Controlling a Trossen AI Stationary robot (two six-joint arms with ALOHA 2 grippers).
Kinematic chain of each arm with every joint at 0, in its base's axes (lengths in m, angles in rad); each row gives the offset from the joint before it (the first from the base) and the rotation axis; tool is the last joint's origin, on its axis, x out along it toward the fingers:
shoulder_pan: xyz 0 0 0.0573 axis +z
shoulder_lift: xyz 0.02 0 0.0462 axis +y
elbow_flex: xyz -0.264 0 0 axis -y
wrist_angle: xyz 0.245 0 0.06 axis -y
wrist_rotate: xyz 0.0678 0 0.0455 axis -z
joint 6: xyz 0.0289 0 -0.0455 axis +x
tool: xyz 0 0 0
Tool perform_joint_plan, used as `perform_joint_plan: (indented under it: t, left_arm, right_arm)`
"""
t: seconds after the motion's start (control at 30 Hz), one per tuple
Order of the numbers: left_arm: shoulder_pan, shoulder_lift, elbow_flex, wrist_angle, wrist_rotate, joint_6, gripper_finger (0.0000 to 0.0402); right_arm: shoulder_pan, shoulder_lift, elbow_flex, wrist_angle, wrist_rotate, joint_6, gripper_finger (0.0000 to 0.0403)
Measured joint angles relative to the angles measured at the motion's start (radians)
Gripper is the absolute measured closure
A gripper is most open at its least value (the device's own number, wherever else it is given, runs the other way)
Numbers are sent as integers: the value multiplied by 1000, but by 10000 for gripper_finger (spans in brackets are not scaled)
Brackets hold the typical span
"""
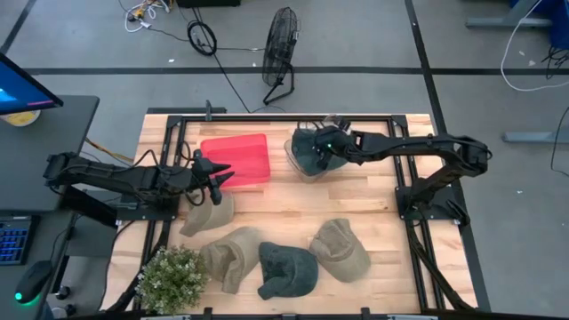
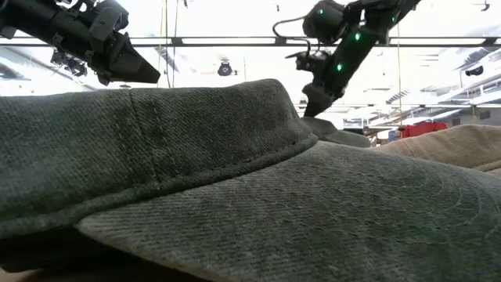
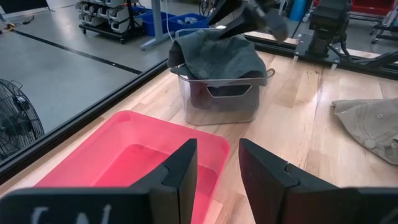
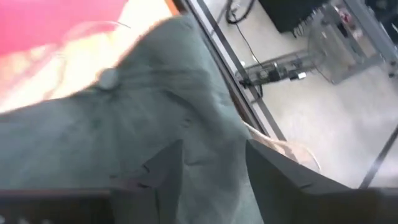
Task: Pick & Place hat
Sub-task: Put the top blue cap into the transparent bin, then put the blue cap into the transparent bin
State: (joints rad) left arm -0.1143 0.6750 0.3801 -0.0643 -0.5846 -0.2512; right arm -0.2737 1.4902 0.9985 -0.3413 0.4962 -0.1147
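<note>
Jaws on the right gripper (image 1: 322, 142) stand spread just above a grey-green hat (image 1: 313, 149) that lies heaped in the clear bin (image 3: 217, 99) at the back of the worktop (image 1: 373, 191), so I judge the placing step is at its end and this hat is already delivered. Beside it sits the red tub (image 1: 238, 158), and the left gripper (image 3: 214, 171) hangs over the tub's near edge with its jaws parted and nothing between them. 4 hats are not yet binned: a dark one (image 1: 286, 269), 2 tan ones (image 1: 340, 249) (image 1: 233, 256) along the front, and a smaller tan one (image 1: 209, 213) just below the left gripper. Next, the right arm needs to lift clear without snagging cloth, then one arm must drop onto a loose hat and pinch its crown.
</note>
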Motion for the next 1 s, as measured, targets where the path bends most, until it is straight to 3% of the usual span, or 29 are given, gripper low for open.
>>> perform_joint_plan:
  t: [0.27,0.57,0.67,0.87,1.0]
  left_arm:
    - [0,0,0,1,0,0,280]
    - [0,0,0,1,0,-19,280]
    - [0,0,0,1,0,-26,280]
    - [-2,0,0,1,1,-34,280]
    - [-1,0,0,1,56,-33,280]
  right_arm:
    - [130,-5,121,-147,1,-25,204]
    - [265,-6,190,-137,-12,-78,206]
    - [284,-6,190,-114,-93,-82,207]
    - [314,-6,190,-109,-367,-80,207]
    - [350,-6,183,-77,-516,-81,207]
